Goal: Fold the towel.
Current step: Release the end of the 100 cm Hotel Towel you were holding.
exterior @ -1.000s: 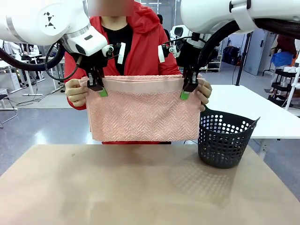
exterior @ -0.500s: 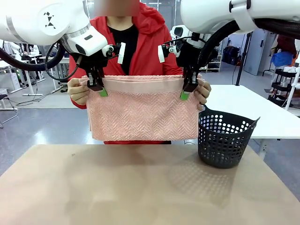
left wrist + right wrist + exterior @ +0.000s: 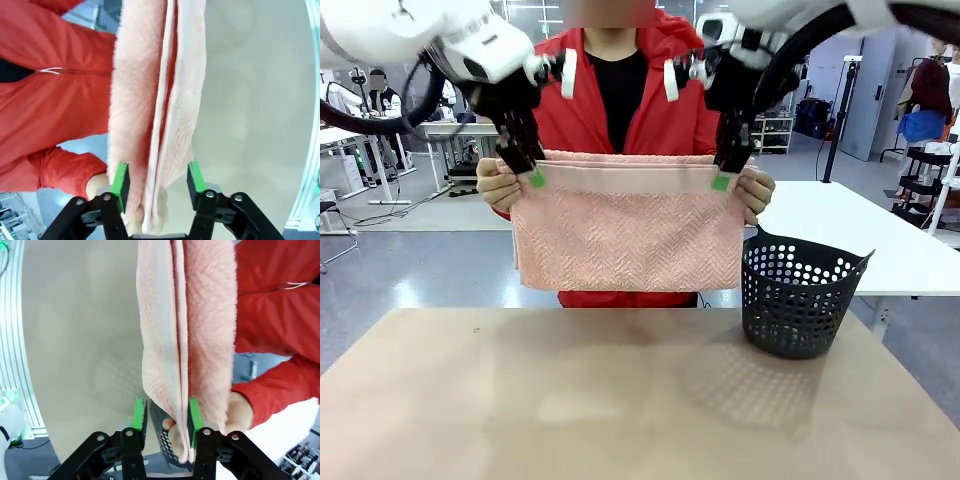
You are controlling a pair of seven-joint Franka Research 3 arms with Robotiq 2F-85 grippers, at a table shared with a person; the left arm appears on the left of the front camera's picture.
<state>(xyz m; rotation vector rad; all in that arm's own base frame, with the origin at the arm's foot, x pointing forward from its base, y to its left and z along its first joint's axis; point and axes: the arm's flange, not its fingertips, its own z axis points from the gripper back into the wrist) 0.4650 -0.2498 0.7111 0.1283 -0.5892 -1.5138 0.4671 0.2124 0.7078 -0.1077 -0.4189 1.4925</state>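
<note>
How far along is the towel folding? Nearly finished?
Done: the towel hangs doubled over, its layers showing edge-on. In hand: the person's hands pinch its top corners, while the left claw and right claw stand open around that edge. Left: probably another fold, then laying it down.

Front view: you look from fixed camera on robot's side, between arms, facing across table [image 3: 620, 400] to person [image 3: 670, 110] at far side. Set back enough to take in basket [image 3: 800, 300] and room behind.

Left wrist view: very near, you sight down along left gripper [image 3: 156, 172], towel [image 3: 160, 90] edge-on, table beyond. Picture rolled, person sideways.

Right wrist view: same nearness along right gripper [image 3: 166, 407], rolled opposite way.

All three views share towel, red jacket and table. Front and right wrist views share basket.
</note>
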